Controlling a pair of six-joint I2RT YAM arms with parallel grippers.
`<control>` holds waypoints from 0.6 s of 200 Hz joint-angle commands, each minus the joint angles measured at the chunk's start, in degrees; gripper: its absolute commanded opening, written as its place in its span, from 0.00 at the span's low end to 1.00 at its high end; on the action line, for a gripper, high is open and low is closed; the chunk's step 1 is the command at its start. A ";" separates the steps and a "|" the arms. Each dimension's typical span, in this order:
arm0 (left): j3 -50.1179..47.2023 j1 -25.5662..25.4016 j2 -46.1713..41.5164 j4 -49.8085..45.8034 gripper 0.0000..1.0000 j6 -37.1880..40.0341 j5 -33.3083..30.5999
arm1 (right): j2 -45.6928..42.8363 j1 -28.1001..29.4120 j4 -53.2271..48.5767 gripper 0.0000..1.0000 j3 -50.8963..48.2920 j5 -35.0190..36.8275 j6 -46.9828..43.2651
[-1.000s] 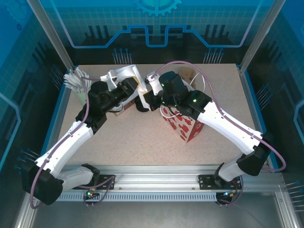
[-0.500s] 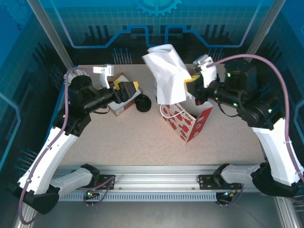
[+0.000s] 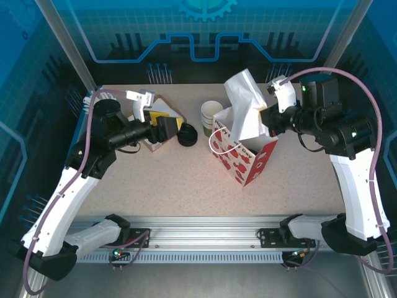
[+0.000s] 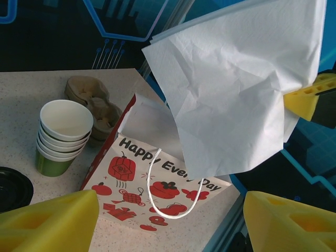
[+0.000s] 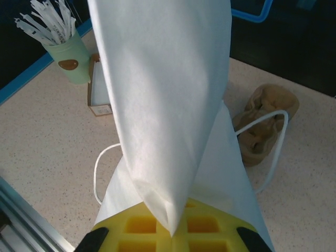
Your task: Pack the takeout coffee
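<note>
The right pincer [image 3: 268, 124] is clenching one edge of a white paper bag [image 3: 244, 105]. The bag is hanging over the open mouth of the red-and-white gift bag [image 3: 247, 162], and its lower end appears to be at or just inside the rim. The left pincer [image 3: 173, 127] is hanging released with nothing between its fingers, near the pile of black lids [image 3: 186, 137] and facing the gift bag from the side.

I am failing to place the takeout coffee: I cannot tell whether it is riding inside the white paper bag or sitting hidden elsewhere. The lidless stack of cups [image 3: 211, 113] standing just behind the gift bag is not it.

As I am reading it, the step in hand is feeding the white paper bag down into the gift bag.

Doing it well:
- Keep the white paper bag hanging straight and centred over the mouth, clear of the white cord handle [image 4: 157, 184].
- Lower slowly, since the paper is crumpling and may catch on the rim.
- The gift bag is looking light and is standing upright on the tabletop [image 3: 186, 186], so the free left pincer could be steadying its near wall.
- Let go only once the load is resting on the bottom.
</note>
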 commanded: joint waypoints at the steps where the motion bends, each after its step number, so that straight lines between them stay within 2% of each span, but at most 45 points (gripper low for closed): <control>1: -0.93 -0.24 -0.38 0.73 0.74 1.39 1.48 | -0.18 -3.54 -2.33 0.00 -1.18 -6.03 0.21; 54: -2.18 -0.25 1.47 2.71 0.72 0.02 2.06 | -0.03 -10.53 -2.96 0.00 -4.00 -11.18 0.41; 81: -2.95 -0.21 1.77 3.36 0.71 -0.38 2.15 | 1.30 -11.93 -2.06 0.00 -5.08 -13.32 0.88; 120: -3.69 -0.26 2.67 3.90 0.69 -0.81 2.14 | 3.79 -12.44 -3.50 0.00 -4.03 -6.37 -0.16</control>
